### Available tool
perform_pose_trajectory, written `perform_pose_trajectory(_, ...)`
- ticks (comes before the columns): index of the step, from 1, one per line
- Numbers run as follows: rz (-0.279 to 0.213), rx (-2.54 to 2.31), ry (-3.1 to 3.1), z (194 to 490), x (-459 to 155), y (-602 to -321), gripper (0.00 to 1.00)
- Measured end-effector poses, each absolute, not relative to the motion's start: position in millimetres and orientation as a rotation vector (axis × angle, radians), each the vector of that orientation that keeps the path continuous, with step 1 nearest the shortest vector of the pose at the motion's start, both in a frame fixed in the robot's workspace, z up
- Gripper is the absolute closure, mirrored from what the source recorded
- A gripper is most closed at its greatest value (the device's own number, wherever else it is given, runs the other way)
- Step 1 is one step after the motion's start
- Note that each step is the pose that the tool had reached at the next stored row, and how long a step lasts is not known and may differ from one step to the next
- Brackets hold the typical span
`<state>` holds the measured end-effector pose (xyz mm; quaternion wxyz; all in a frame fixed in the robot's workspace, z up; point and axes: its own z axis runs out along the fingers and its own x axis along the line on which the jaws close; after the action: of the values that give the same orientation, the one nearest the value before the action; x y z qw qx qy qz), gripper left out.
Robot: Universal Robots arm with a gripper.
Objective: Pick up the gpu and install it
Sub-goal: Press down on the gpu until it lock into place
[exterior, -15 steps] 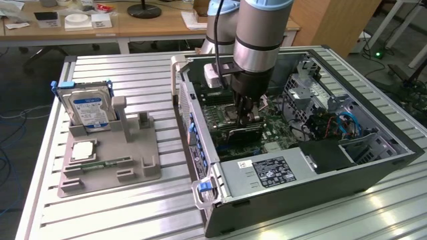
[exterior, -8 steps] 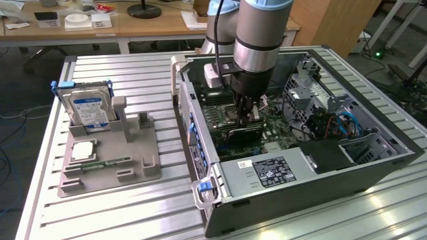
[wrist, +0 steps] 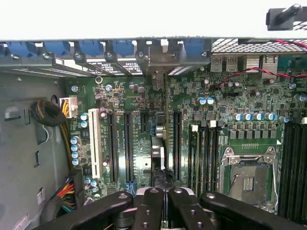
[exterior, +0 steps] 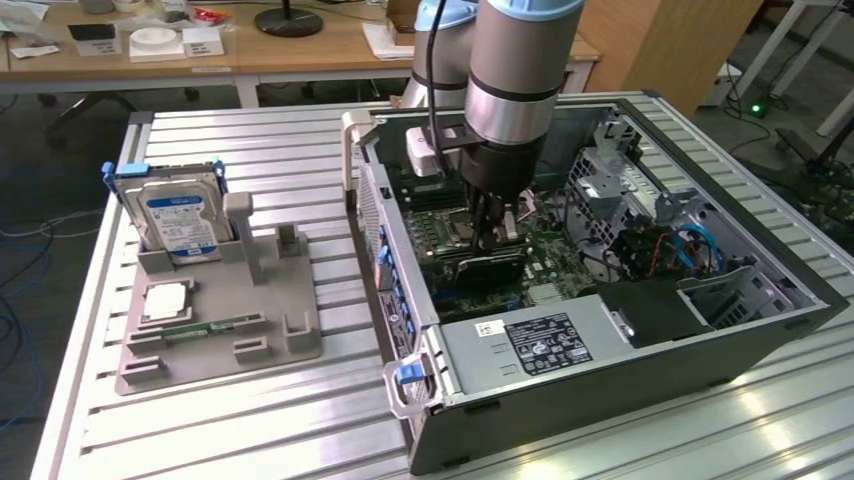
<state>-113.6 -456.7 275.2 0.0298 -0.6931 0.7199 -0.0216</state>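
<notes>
One gripper (exterior: 490,232) down inside open computer case (exterior: 747,330) on ribbed metal table (exterior: 267,420), fingers clamped on gpu (wrist: 161,143) edge-on over motherboard (wrist: 129,100); wooden desk (exterior: 307,50) beyond.

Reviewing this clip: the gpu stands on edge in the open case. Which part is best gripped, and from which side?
Its upper long edge, from straight above. The gpu stands upright over the motherboard slots, thin faces either side; the gripper is pinched across that edge.
</notes>
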Motion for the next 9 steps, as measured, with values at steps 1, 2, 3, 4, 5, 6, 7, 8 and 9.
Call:
perform_pose_trajectory(1, -0.067, -2.137, 2.22, 275.3, -113.5, -456.7, 0.9)
perform_pose_trajectory(2, -0.067, -2.137, 2.22, 275.2, -113.5, -456.7, 0.9)
perform_pose_trajectory(3, -0.067, -2.137, 2.22, 275.2, -113.5, -456.7, 0.9)
perform_pose_trajectory(4, -0.067, -2.137, 2.221, 275.2, -113.5, -456.7, 0.9)
perform_pose_trajectory(5, -0.064, -2.14, 2.223, 275.1, -113.4, -456.7, 0.9)
perform_pose_trajectory(6, -0.052, -2.146, 2.23, 275.2, -113.6, -456.7, 0.9)
perform_pose_trajectory(7, -0.036, -2.154, 2.238, 275.2, -113.6, -456.7, 0.9)
perform_pose_trajectory(8, -0.023, -2.162, 2.247, 275.3, -113.6, -456.7, 0.9)
perform_pose_trajectory(9, -0.014, -2.169, 2.254, 275.4, -113.6, -456.7, 0.9)
